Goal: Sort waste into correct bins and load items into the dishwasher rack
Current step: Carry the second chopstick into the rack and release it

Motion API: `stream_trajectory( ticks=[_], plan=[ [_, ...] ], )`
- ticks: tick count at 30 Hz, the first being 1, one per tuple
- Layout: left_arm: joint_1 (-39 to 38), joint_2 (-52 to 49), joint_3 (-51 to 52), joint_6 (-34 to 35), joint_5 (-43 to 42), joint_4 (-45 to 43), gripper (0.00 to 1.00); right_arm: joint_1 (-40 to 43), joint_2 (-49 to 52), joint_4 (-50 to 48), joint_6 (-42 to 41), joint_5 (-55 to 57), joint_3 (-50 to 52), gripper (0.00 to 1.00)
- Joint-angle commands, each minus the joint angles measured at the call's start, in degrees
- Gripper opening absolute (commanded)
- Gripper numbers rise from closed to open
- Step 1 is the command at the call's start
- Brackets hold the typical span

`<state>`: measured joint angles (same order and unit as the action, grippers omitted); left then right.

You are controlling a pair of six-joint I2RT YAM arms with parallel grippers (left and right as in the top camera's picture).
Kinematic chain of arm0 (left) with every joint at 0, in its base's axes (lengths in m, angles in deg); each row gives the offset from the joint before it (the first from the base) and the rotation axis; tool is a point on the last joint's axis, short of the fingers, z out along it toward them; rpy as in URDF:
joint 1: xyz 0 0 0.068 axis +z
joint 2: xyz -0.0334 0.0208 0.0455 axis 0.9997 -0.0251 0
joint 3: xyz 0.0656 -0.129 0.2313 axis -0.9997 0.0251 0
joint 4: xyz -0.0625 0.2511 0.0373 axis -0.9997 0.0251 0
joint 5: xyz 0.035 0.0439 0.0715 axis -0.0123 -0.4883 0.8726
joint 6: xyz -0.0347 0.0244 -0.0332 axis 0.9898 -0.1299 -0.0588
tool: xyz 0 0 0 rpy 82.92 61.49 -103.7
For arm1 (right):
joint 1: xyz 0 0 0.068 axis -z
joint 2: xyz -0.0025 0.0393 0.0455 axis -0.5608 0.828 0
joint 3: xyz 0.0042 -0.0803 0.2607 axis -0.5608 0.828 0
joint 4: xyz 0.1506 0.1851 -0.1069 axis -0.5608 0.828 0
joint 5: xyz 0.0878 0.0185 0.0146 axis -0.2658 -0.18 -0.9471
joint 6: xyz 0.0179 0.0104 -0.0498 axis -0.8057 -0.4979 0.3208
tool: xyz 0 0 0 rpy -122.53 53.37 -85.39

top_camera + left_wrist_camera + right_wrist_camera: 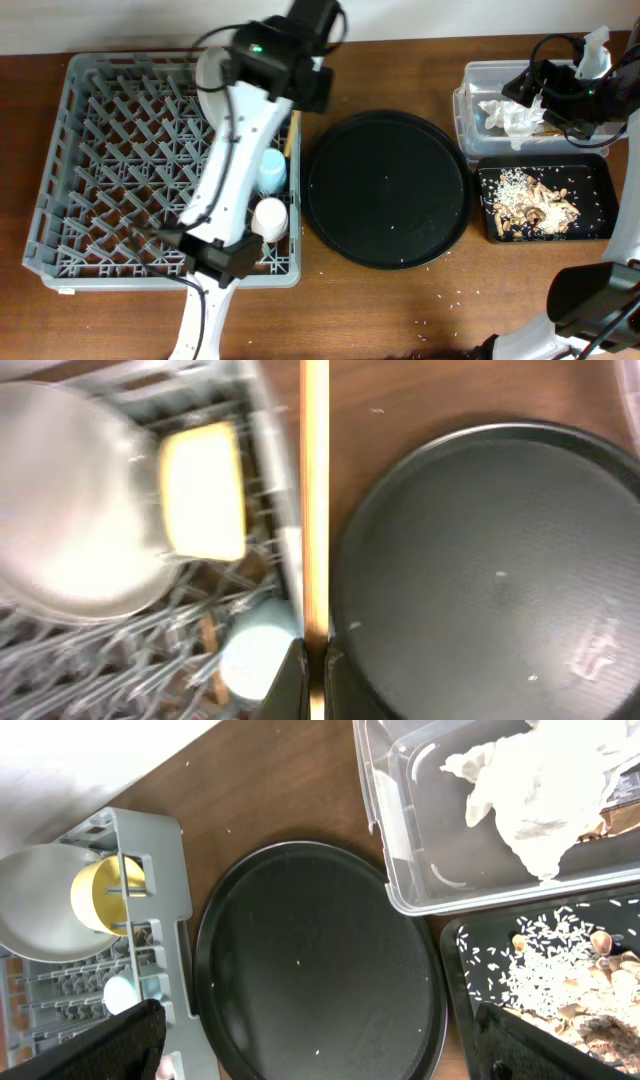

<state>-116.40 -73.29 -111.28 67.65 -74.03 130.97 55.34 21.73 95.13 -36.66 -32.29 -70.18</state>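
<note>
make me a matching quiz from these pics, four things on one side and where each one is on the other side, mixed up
1. tissue paper
2. food scraps
3. yellow bowl
4. chopstick

a. in the grey rack
b. between the fingers of the left gripper
c. in the clear tub
d. in the black rectangular tray

Pairs: 1-c, 2-d, 3-a, 4-b
</note>
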Motion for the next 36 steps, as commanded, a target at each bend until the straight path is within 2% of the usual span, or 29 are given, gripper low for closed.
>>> stream_trajectory(
  ticks=[1,4,6,9,13,18,22,29,34,35,36],
  plan=[
    [3.06,3.89,-3.13,-1.66,1.53,0.26,0.00,0.17,-0.94,0.00,0.63,0.31,-0.76,0.99],
    [4.44,8.09,-1.60,-3.21,1.55,0.26,0.00,0.17,-0.94,0.00,0.63,0.28,-0.76,0.98],
    [5.25,12.50,3.37,-3.50,3.02,0.26,0.00,0.17,-0.94,-0.02,0.63,0.28,-0.76,0.98],
    [6.54,19.08,14.75,-0.15,7.34,0.26,0.00,0.17,-0.94,-0.02,0.63,0.28,-0.76,0.98],
    [8.85,24.26,32.68,3.69,7.52,0.26,0.00,0.17,-0.94,0.00,0.63,0.31,-0.76,0.98],
    [11.34,24.72,50.99,7.13,7.43,-1.03,0.00,0.17,-0.94,0.00,0.63,0.28,-0.76,0.98],
    [11.50,24.72,61.42,7.13,5.95,-6.95,0.00,0.17,-0.94,0.00,0.63,0.31,-0.76,0.98],
    [11.50,24.72,73.44,7.56,5.33,-15.34,0.00,0.17,-0.94,0.00,0.63,0.28,-0.76,0.98],
    [11.50,24.70,78.29,7.54,5.31,-20.33,0.01,0.17,-0.94,0.00,0.63,0.28,-0.76,0.99],
    [11.50,24.70,78.86,7.54,5.31,-20.92,0.01,0.17,-0.94,0.00,0.63,0.28,-0.76,0.99],
    [11.50,24.70,78.93,7.52,5.33,-20.96,0.08,0.17,-0.94,0.00,0.63,0.28,-0.76,0.99]
  ],
)
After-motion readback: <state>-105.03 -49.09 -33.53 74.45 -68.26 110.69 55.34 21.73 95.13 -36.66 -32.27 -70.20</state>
